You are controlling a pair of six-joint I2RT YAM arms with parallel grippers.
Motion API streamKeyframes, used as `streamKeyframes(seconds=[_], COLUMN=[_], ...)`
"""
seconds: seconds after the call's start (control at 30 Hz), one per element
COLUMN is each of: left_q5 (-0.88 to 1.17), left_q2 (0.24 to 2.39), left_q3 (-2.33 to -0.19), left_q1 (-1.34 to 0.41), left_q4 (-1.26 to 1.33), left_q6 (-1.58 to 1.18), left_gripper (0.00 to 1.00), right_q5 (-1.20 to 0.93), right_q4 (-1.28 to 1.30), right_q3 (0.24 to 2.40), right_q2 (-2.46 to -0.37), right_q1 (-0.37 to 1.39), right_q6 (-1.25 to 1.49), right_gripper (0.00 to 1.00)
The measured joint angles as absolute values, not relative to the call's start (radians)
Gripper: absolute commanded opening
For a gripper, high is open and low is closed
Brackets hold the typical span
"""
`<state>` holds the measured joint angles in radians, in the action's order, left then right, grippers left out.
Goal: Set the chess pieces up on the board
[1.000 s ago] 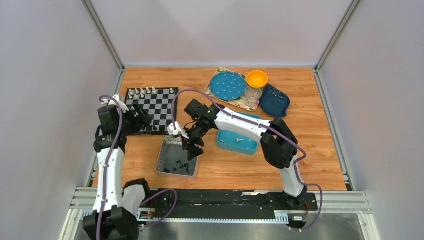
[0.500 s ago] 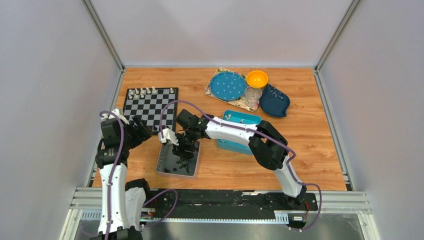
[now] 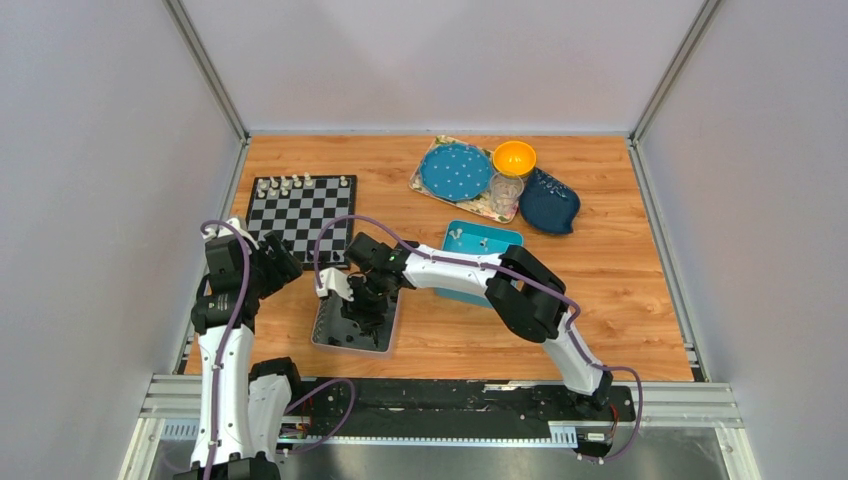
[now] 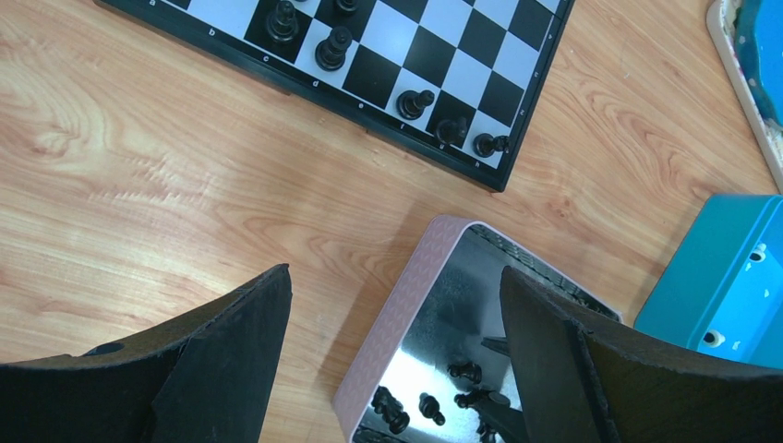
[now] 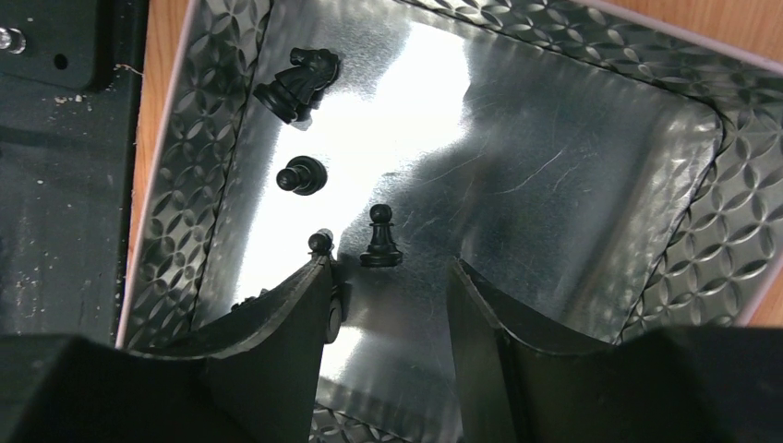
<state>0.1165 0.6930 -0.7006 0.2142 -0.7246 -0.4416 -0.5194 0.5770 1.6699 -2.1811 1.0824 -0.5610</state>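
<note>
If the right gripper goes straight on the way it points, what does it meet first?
Most likely the black pawn lying on its side just ahead of the right gripper, off-centre toward one finger; otherwise the floor of the metal tray. Depth is hard to judge.

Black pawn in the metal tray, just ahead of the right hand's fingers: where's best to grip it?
Pinch the pawn at its narrow neck under the head, down from above: it lies on its side on the tray floor, clear of the walls.
</note>
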Motion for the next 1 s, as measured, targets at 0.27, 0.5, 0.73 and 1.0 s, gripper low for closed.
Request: streamKeyframes(seconds=[0.27, 0.5, 0.73, 1.0], left_q5=[0.101, 0.092, 0.088, 0.092], left_q2=[0.693, 0.680, 0.655, 0.642], left_q3=[-0.715, -0.715, -0.715, -0.715], left_q1=[0.210, 0.209, 0.209, 0.209], left_q4=[-0.737, -0.738, -0.738, -0.737], left_q6=[-0.441, -0.443, -0.452, -0.471], left_gripper=[0.90, 0.90, 0.90, 0.90], right_q5=[-0.489, -0.459, -0.439, -0.422], right_q4=[0.561, 0.546, 0.509, 0.466], right_q3=[1.667, 1.666, 1.654, 1.642], right_q2=[-2.196, -2.197, -2.197, -2.197], right_q1=[1.088, 1.092, 1.097, 1.110], right_q6=[-0.531, -0.516, -0.505, -0.510], right_gripper=[0.42, 0.35, 0.43, 0.41])
